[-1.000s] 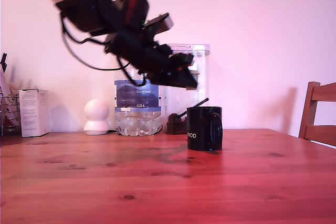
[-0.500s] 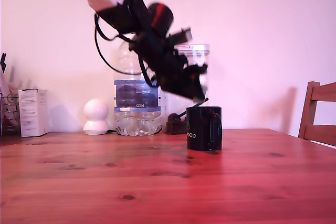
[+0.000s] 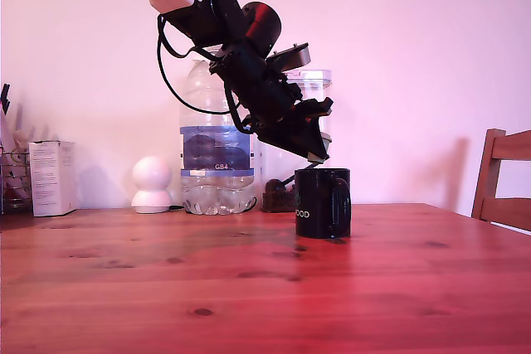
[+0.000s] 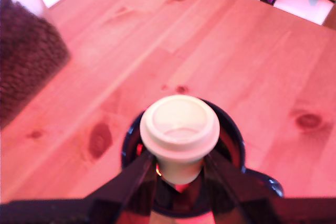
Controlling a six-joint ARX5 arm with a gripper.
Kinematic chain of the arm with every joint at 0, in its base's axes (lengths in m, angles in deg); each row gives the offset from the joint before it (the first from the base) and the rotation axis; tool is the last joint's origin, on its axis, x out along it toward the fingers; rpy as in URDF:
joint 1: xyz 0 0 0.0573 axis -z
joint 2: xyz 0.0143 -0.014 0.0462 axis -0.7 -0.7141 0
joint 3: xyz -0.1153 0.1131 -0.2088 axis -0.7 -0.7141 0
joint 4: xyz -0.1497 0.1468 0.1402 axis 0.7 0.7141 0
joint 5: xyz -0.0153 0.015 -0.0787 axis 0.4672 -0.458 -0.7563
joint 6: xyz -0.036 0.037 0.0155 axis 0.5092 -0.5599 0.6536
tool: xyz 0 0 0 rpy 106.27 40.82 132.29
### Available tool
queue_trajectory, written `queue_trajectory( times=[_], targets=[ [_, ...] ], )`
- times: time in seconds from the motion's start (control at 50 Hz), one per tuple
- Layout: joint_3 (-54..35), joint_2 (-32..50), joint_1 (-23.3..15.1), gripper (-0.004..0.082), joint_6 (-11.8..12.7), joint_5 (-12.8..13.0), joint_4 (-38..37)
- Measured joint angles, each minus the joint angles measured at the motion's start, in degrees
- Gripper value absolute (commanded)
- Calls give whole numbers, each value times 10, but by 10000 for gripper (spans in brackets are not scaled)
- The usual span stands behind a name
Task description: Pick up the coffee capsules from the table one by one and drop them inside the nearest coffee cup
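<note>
this looks like a room in a home, likely a dining corner: a reddish-brown wooden table (image 3: 249,279) stands against a plain pale wall, with a wooden chair (image 3: 503,178) at its right edge in the exterior view. along the far edge sit household things: a large water bottle (image 3: 217,151), a clear container (image 3: 305,134), a white ball-shaped gadget (image 3: 153,184), a white carton (image 3: 53,177) and a black mug (image 3: 323,202).

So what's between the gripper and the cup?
A coffee capsule, pinched in the gripper, hangs right above the black coffee cup. The wrist view shows it best.
</note>
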Motion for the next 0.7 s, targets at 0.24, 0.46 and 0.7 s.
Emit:
queue_trajectory(
  times=[0.24, 0.46, 0.7],
  targets=[
    [0, 0, 0, 206, -1, 1, 0],
    [0, 0, 0, 575, -1, 7, 2],
    [0, 0, 0, 637, -1, 10, 2]
  ],
)
